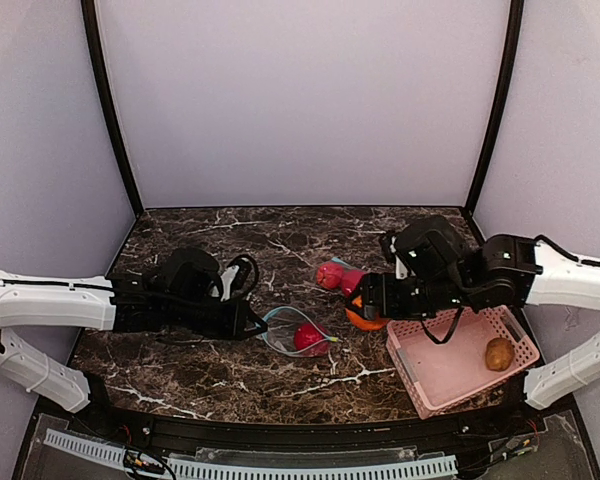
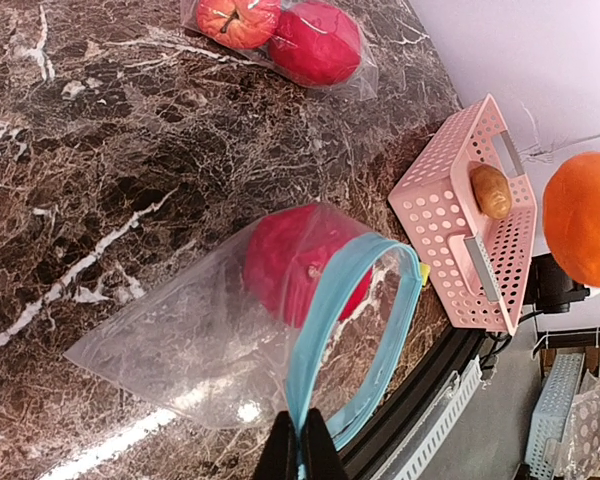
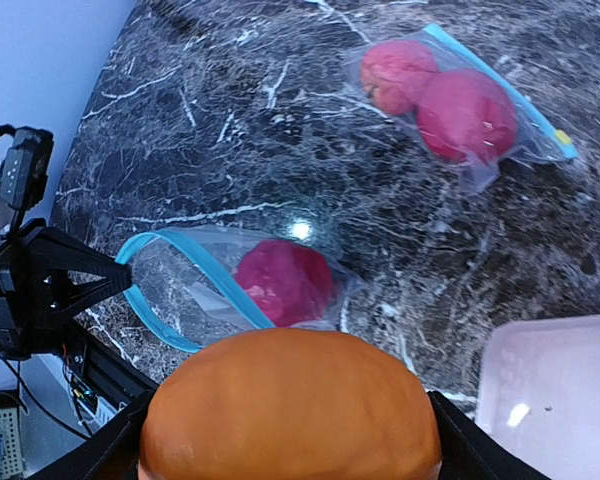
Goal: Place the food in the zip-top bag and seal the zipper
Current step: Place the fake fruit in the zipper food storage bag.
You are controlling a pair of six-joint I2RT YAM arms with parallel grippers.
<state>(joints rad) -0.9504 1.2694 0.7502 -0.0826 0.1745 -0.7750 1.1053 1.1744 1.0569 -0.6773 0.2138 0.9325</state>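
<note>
A clear zip-top bag (image 1: 285, 330) with a blue zipper lies on the marble table, its mouth held open, one red fruit (image 1: 309, 337) inside. My left gripper (image 1: 248, 322) is shut on the bag's blue zipper rim (image 2: 310, 345), seen pinched in the left wrist view (image 2: 302, 440). My right gripper (image 1: 365, 305) is shut on the orange fruit (image 3: 290, 405), held above the table to the right of the bag's mouth; the fruit also shows in the top view (image 1: 363, 318). A second closed bag (image 3: 450, 100) with two red fruits (image 1: 336, 276) lies farther back.
A pink perforated basket (image 1: 460, 360) stands at the front right with a brown potato (image 1: 499, 353) in it. It also shows in the left wrist view (image 2: 460, 220). The table's black front edge (image 1: 300, 425) runs just below the bag.
</note>
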